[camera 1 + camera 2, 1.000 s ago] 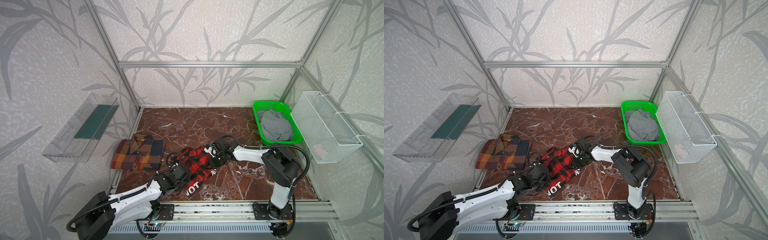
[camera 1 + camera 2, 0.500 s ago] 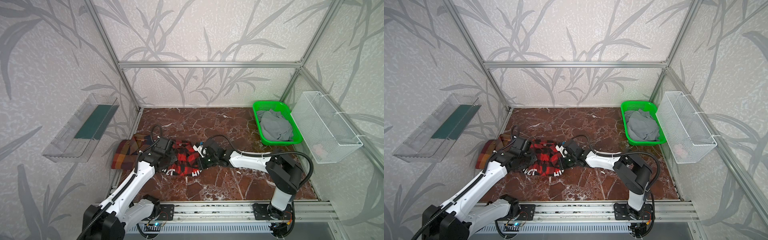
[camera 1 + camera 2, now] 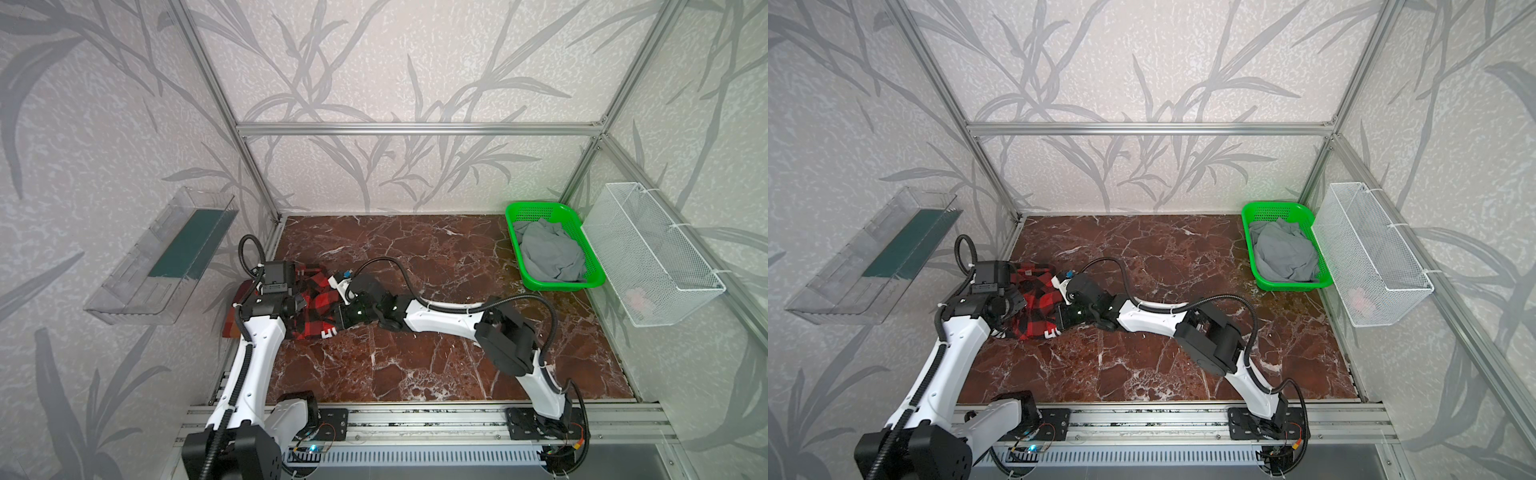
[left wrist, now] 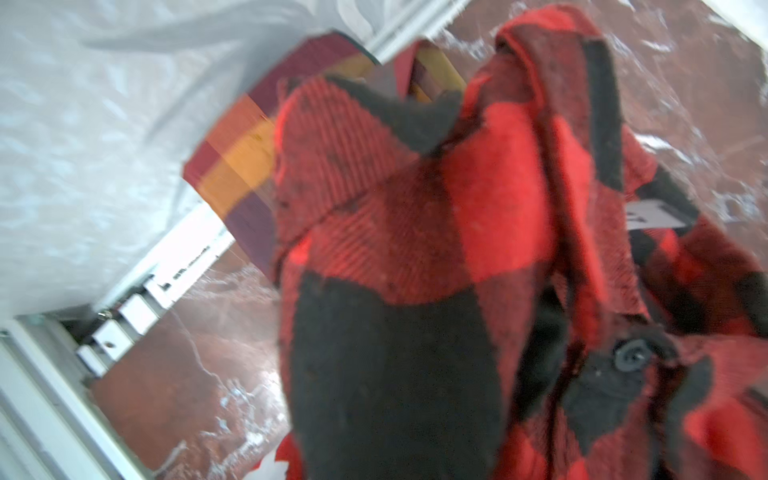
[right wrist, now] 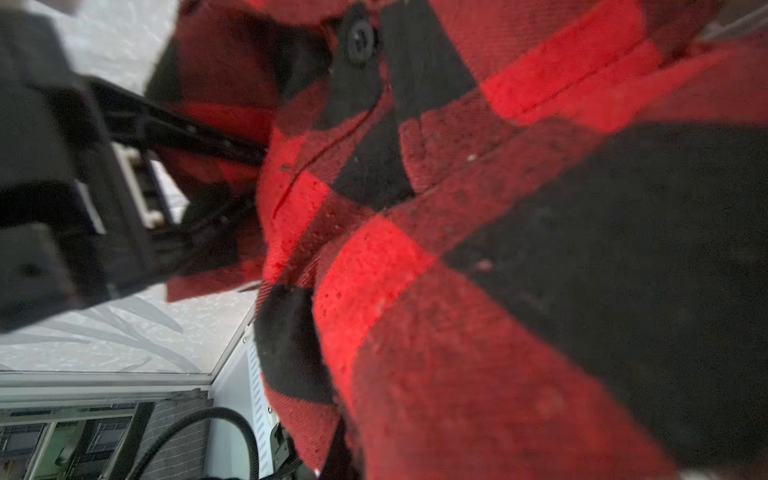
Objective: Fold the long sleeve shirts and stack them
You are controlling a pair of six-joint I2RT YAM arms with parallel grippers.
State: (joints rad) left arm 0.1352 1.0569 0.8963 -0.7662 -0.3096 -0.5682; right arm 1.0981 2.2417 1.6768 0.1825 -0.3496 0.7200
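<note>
At the table's [image 3: 415,374] left edge, the red shirt [image 3: 320,307] hangs bunched over the plaid shirt [image 4: 237,166]. The left gripper [image 3: 298,304] and right gripper [image 3: 337,322] are each clamped on its cloth.

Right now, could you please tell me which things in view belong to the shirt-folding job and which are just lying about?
Job: red-and-black shirt, brown plaid shirt.
Lying about: green basket, grey cloth inside it, white wire basket, clear wall tray.
</note>
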